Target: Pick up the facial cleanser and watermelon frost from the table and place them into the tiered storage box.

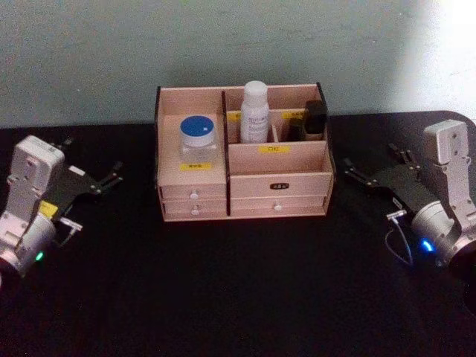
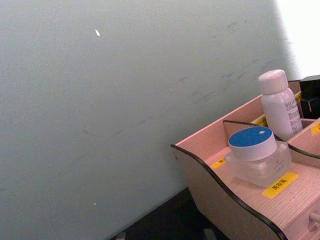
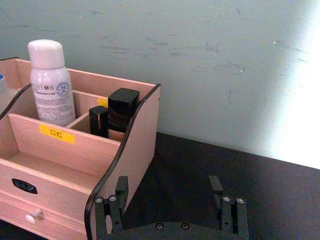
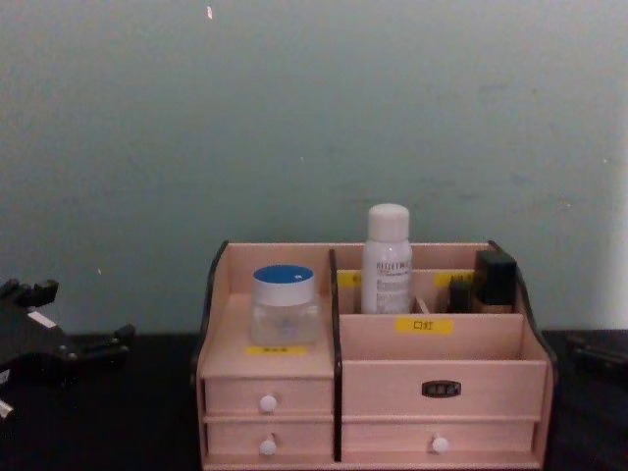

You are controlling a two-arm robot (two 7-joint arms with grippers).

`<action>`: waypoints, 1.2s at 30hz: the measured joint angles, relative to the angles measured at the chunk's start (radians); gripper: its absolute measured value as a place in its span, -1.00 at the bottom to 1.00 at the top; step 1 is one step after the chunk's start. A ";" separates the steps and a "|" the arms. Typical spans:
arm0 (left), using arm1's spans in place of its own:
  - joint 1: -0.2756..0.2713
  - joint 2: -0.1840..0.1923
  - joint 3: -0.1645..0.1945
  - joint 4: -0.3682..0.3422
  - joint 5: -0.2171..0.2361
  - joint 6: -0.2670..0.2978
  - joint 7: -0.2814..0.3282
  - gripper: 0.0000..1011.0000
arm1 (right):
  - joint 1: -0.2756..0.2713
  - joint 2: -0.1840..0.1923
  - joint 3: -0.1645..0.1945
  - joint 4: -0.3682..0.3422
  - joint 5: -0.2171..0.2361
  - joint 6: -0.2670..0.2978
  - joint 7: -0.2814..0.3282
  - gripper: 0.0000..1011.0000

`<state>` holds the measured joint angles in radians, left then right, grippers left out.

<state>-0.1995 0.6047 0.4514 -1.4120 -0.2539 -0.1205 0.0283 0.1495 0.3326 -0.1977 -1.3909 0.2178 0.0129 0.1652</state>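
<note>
The facial cleanser [image 1: 254, 111] [image 3: 50, 82] [image 4: 387, 258], a tall white bottle, stands upright in a back compartment of the tiered storage box [image 1: 279, 178] [image 4: 442, 378]. On the box's left shelf sits the watermelon frost [image 1: 198, 136] [image 2: 256, 155] [image 4: 285, 302], a clear jar with a blue lid. My left gripper [image 1: 91, 156] [image 4: 74, 316] hovers open and empty over the table to the left of the box. To the box's right, my right gripper [image 1: 372, 163] [image 3: 168, 187] is open too, with nothing between its fingers.
Dark rectangular containers [image 1: 315, 119] [image 3: 120, 112] occupy the box's back right compartment. Small drawers with white knobs [image 1: 195, 195] face me. The black table [image 1: 238, 297] stretches in front, and a grey-green wall [image 4: 314, 118] rises just behind the box.
</note>
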 joint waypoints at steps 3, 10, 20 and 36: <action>0.000 0.000 0.000 0.000 0.000 0.000 0.000 0.98 | 0.000 0.000 0.000 0.000 0.000 0.000 0.000 0.98; 0.000 0.000 0.000 0.000 0.000 0.000 0.000 0.98 | 0.000 0.000 0.000 0.000 0.000 0.000 0.000 0.98; 0.000 0.000 0.000 0.000 0.000 0.000 0.000 0.98 | 0.000 0.000 0.000 0.000 0.000 0.000 0.000 0.98; 0.000 0.000 0.000 0.000 0.000 0.000 0.000 0.98 | 0.000 0.000 0.000 0.000 0.000 0.000 0.000 0.98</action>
<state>-0.1995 0.6047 0.4514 -1.4120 -0.2539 -0.1205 0.0283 0.1495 0.3326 -0.1977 -1.3909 0.2178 0.0129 0.1651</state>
